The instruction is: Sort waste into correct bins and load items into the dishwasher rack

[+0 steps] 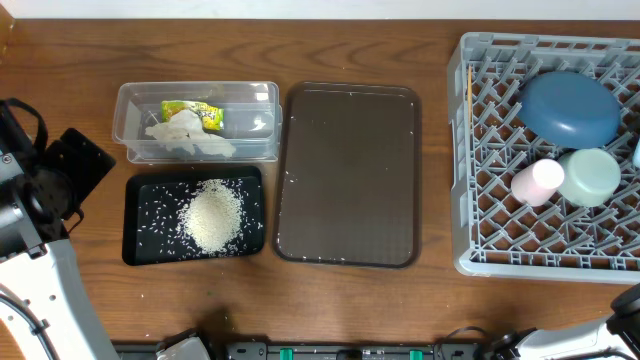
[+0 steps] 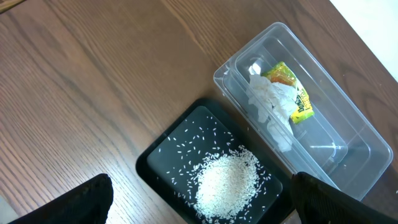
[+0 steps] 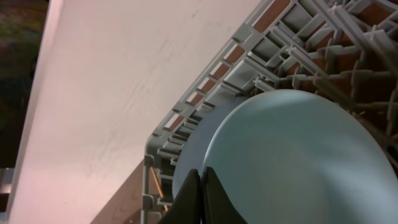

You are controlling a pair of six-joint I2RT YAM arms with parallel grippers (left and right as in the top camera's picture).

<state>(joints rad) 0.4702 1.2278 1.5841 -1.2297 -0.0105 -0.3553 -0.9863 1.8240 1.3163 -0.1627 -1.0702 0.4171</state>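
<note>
On the wooden worktop point(image 1: 330, 310), sorted by kind, white rice point(image 1: 212, 218) sits in a black tray point(image 1: 135, 240), crumpled tissue point(image 1: 185, 135) in a clear plastic tub point(image 1: 255, 100); left tool point(image 2: 208, 208) open, right tool point(image 3: 200, 199) closed.

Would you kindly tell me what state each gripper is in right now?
Left gripper: open, holding nothing.
Right gripper: shut, the rim of a light blue dish between its fingers.
</note>
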